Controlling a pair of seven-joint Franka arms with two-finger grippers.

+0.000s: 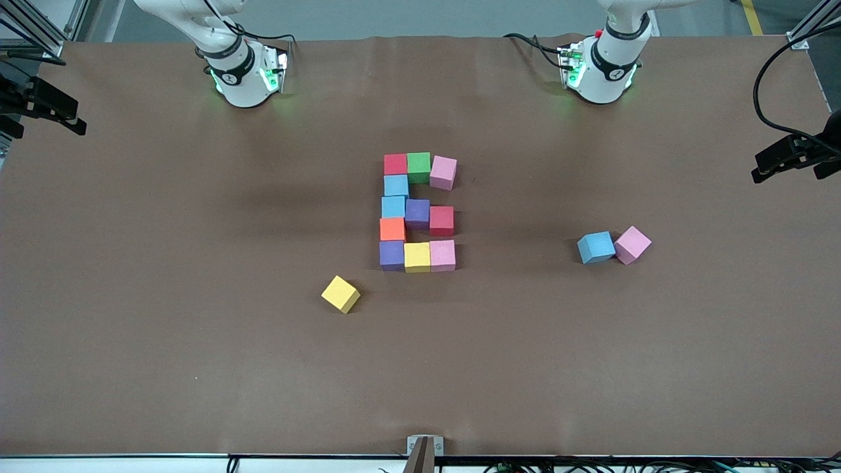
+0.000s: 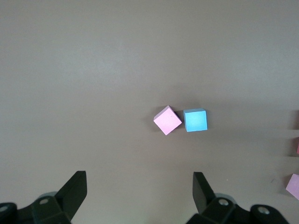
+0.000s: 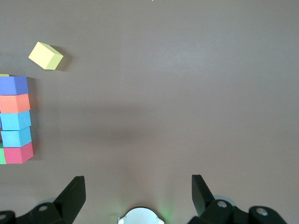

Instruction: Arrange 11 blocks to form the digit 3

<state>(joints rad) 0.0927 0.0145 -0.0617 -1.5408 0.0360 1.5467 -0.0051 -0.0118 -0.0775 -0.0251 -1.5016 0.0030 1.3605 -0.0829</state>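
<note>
1. We see the digit 3 (image 1: 418, 212) laid out mid-bench, well away from every edge. It counts eleven blocks: red, green, pink across the row nearest the arms' edge; two blue, orange and purple down the column toward the right arm's end; purple and red forming the middle bar; yellow and pink closing the row nearest the front camera.
2. Seen from the front camera the figure reads mirrored, since its full column sits toward the right arm's end; from the robots' edge we judge it reads as a proper 3.
3. The pink block in the top row sits slightly askew, a small gap showing beside it.
4. Three spares lie loose: a yellow block (image 1: 340, 293) nearer the front edge than the figure, and a blue block (image 1: 596, 247) touching a pink block (image 1: 632, 244) toward the left arm's end.
5. We judge the task essentially complete; at most a little squaring remains.
6. No containers are on the bench.
7. The left pincer (image 2: 140, 193) hangs wide and empty over bare bench near the blue-pink pair; the right pincer (image 3: 138, 193) hangs wide and empty over bare bench beside the figure's column. Both arms wait.
</note>
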